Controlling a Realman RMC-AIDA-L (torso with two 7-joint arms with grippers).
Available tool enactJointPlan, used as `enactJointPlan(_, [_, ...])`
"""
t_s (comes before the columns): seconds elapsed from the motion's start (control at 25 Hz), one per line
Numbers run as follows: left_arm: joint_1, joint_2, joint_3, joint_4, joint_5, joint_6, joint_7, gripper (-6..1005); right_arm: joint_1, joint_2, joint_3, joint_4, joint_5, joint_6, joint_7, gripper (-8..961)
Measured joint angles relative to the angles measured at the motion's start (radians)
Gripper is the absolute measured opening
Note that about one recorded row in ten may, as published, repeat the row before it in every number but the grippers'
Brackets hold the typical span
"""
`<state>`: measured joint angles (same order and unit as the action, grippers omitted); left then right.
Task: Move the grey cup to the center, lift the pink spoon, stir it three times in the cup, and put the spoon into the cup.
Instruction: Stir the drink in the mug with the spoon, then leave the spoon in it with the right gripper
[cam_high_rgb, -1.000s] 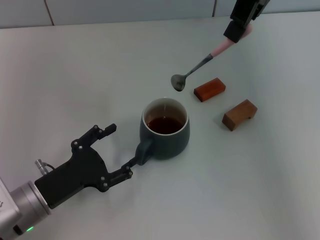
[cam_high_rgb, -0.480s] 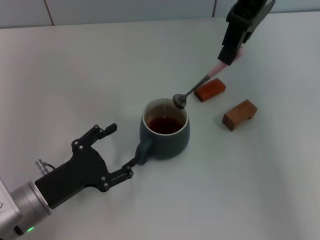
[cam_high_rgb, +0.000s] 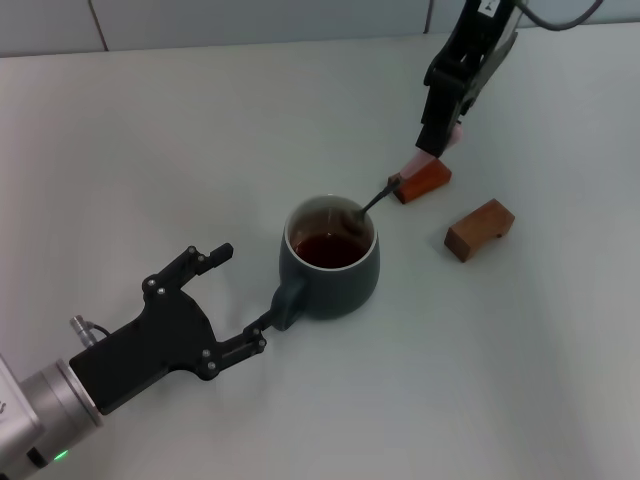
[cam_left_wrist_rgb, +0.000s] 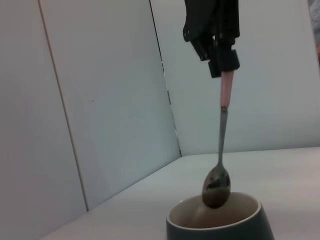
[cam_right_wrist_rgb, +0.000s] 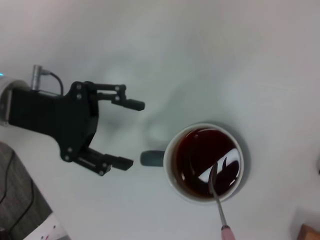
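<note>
The grey cup (cam_high_rgb: 330, 262) stands mid-table holding dark liquid, its handle pointing at my left gripper (cam_high_rgb: 240, 300). That gripper is open, one fingertip close to the handle, gripping nothing. My right gripper (cam_high_rgb: 437, 135) hangs above and behind the cup, shut on the pink handle of the pink spoon (cam_high_rgb: 377, 198). The spoon slants down, and its metal bowl sits inside the cup's mouth at the rim nearest the blocks. The left wrist view shows the spoon (cam_left_wrist_rgb: 220, 150) dipping into the cup (cam_left_wrist_rgb: 220, 225). From the right wrist, the spoon (cam_right_wrist_rgb: 216, 196) tip is above the liquid in the cup (cam_right_wrist_rgb: 205, 162).
Two brown wooden blocks lie right of the cup: a reddish one (cam_high_rgb: 420, 180) directly under the spoon's handle and a lighter one (cam_high_rgb: 480, 228) nearer the front. A wall runs along the table's far edge.
My right gripper has come down and toward the cup, carrying the spoon's bowl from above the table beside the cup into the cup's mouth. The left arm and the cup have stayed put.
</note>
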<state>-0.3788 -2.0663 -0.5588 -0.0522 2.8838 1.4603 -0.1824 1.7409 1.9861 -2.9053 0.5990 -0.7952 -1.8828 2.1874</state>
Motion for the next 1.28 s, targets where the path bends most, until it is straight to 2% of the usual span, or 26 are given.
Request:
enactJointPlan(0.08, [0.000,0.000,0.000,0.000,0.000,0.000,0.000,836,-0.001,0.014,0.000,-0.019,-0.005,0.041,0.004,120])
enactJointPlan(0.52, [-0.002,0.000,-0.003,0.000,0.005,-0.001,0.000,836,-0.007,0.038,0.000,-0.154,-0.034,0.161,0.060,121])
enactJointPlan(0.64, [0.001,0.000,-0.002,0.000,0.006,-0.001,0.000,836,-0.001,0.051,0.001,-0.183,-0.036,0.171,0.065,121])
enactJointPlan(0.68, [0.003,0.001,-0.003,0.000,0.006,0.000,0.000,836,0.002,0.061,0.001,-0.193,-0.036,0.182,0.065,121])
enactJointPlan(1.0, [0.004,0.000,0.001,0.000,0.006,-0.001,0.000,836,0.012,0.068,0.002,-0.204,-0.039,0.235,0.079,121])
enactJointPlan(1.28, [0.001,0.000,-0.001,0.000,0.005,-0.004,0.000,836,0.012,0.064,0.002,-0.201,-0.068,0.198,0.089,121])
